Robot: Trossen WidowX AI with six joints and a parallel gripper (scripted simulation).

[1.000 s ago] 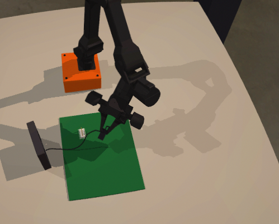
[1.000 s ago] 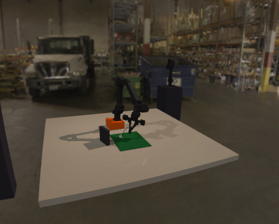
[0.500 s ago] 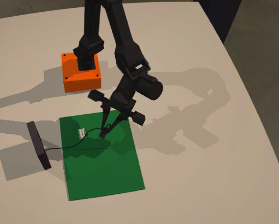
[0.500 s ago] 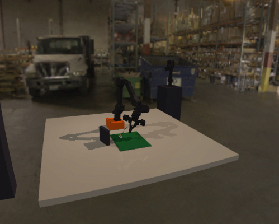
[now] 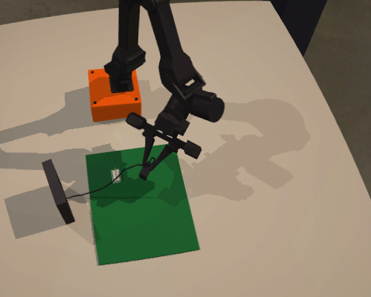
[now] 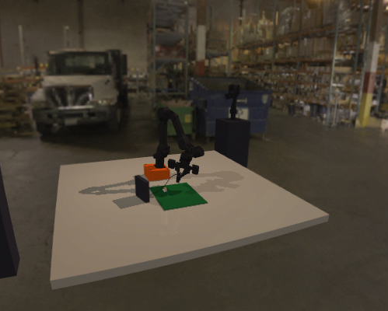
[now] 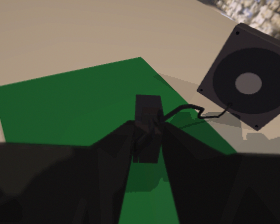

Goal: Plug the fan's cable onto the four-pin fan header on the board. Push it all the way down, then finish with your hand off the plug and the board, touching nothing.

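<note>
Clamped on the dark plug, the gripper hangs above the green board, off to one side of the board's white header. From the plug, the cable runs to the fan, upright beside the board.

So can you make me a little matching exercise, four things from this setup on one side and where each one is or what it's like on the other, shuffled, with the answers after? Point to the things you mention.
1. Plug [image 5: 144, 174] [image 7: 148, 104]
2. Header [image 5: 116, 176] [image 6: 165, 189]
3. Fan [image 5: 58, 191] [image 6: 142, 189] [image 7: 248, 83]
4. Base block [image 5: 116, 112] [image 6: 157, 174]

A. Orange, under the arm
B. Shut between the fingers
C. White, on the board
D. Upright beside the board

Pairs: 1-B, 2-C, 3-D, 4-A
</note>
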